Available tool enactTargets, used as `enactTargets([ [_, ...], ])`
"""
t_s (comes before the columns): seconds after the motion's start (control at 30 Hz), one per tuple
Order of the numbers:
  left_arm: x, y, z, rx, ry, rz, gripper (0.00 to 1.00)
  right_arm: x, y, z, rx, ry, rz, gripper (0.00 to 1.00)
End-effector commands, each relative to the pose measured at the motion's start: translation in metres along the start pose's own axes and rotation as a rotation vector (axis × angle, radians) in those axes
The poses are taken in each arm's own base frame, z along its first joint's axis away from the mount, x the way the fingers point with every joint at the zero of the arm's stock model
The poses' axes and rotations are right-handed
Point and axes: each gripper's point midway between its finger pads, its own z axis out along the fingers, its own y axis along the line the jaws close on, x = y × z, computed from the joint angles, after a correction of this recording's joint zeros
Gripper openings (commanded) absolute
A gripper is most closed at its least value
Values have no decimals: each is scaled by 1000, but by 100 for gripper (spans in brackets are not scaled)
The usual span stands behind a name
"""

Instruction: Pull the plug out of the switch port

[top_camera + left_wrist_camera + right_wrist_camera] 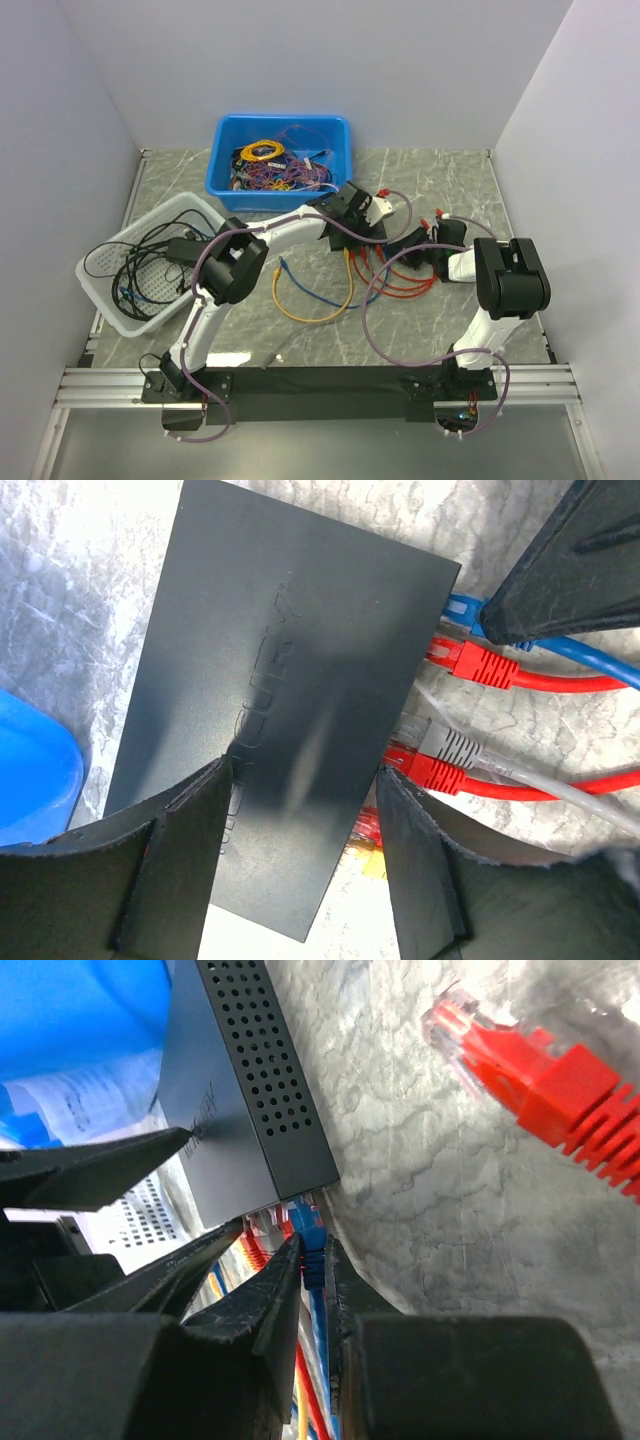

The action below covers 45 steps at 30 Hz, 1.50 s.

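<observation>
Nearest, in the overhead view, a loose yellow patch cable (305, 318) curls on the marble-patterned table (430, 180) between the arms. Beyond it the switch (290, 630) lies flat mid-table, in front of the blue bin (225, 170). It is a thin matte-black box with faint raised lettering on its lid.

The left gripper (305, 770) straddles the box, its fingers part open. The right gripper (312, 1250) has its jaws pinched on the blue plug (308, 1222), seated in the end socket.

The left wrist view best shows the row of neighbouring connectors: a red plug (480, 665), a grey plug (455, 748) and another red one. Only the right wrist view shows the perforated side wall; it also shows, farther off, a loose red plug (540, 1070) on the table. From overhead, the left wrist hides most of the switch.
</observation>
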Motion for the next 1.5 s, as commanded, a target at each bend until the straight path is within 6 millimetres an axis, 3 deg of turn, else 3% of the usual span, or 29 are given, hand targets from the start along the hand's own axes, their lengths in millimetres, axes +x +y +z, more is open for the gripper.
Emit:
enactTargets([
  [0.0, 31, 6, 19, 11, 71, -67, 64, 47, -32, -11, 77, 166, 43, 0],
  [0.17, -4, -38, -8, 154, -41, 132, 71, 45, -32, -5, 56, 148, 58, 0],
  [0.27, -12, -32, -1, 123, -45, 133, 73, 47, -33, -8, 52, 140, 51, 0],
  [0.3, 7, -33, 13, 134, 14, 113, 73, 48, -34, -10, 53, 141, 49, 0],
  [0.4, 13, -28, 28, 127, 48, 81, 72, 57, -43, -16, 84, 153, 31, 0],
  [0.53, -3, -36, 25, 166, -9, 64, 72, 63, -46, -19, 87, 168, 19, 0],
  [0.63, -7, -27, 29, 121, -8, 52, 73, 70, -48, -23, 85, 178, 35, 0],
  [0.83, 13, -7, 44, 50, 52, -12, 71, 100, -49, -30, 103, 225, -17, 0],
  [0.97, 5, -9, 34, 77, 28, -14, 70, 105, -50, -31, 114, 226, -16, 0],
  [1.1, -26, -47, -6, 233, -70, 111, 72, 96, -45, -25, 93, 200, 8, 0],
  [1.2, -23, -68, -15, 284, -75, 226, 74, 95, -37, -20, 43, 206, 32, 0],
  [1.47, -6, -56, 3, 237, -14, 347, 75, 92, -44, -19, 51, 184, 54, 0],
])
